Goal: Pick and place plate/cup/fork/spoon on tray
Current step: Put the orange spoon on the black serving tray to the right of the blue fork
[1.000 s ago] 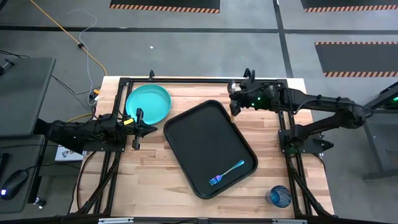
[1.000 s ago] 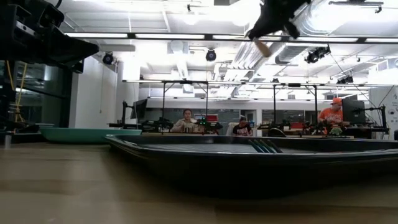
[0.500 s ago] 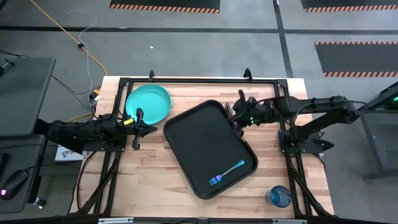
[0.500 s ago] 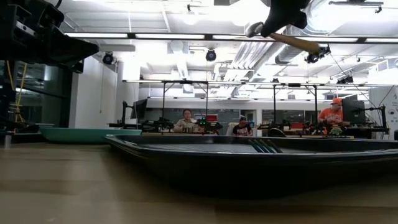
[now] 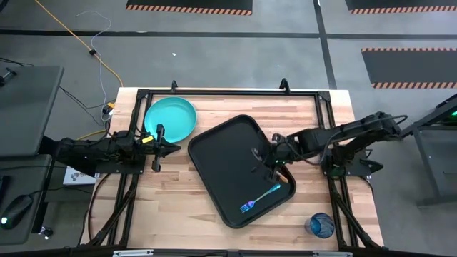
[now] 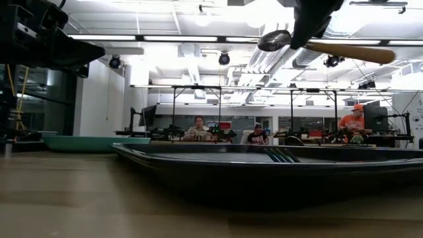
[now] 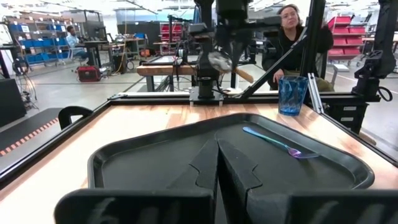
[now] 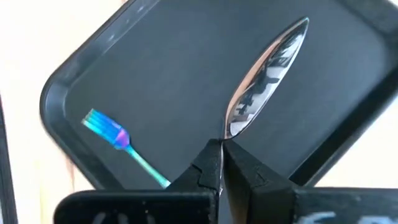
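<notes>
The cup [image 5: 320,225] waits on the counter [image 5: 171,207] at the near edge. The right gripper [image 5: 273,163] has swung in from the far side over the tray [image 5: 214,150], jaws clamped on the spoon [image 6: 324,47] above the fork [image 5: 260,198], so a drop looks close. The left gripper [image 5: 160,148] idles, jaws closed, by the plate [image 5: 170,119].

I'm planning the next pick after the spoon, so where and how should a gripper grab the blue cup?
Grip the cup by its rim, coming straight down from above with one finger inside and one outside. It stands upright and open-topped, alone on the table's near right corner outside the tray, so nothing crowds it. The right gripper, now holding the spoon, is nearer.
</notes>
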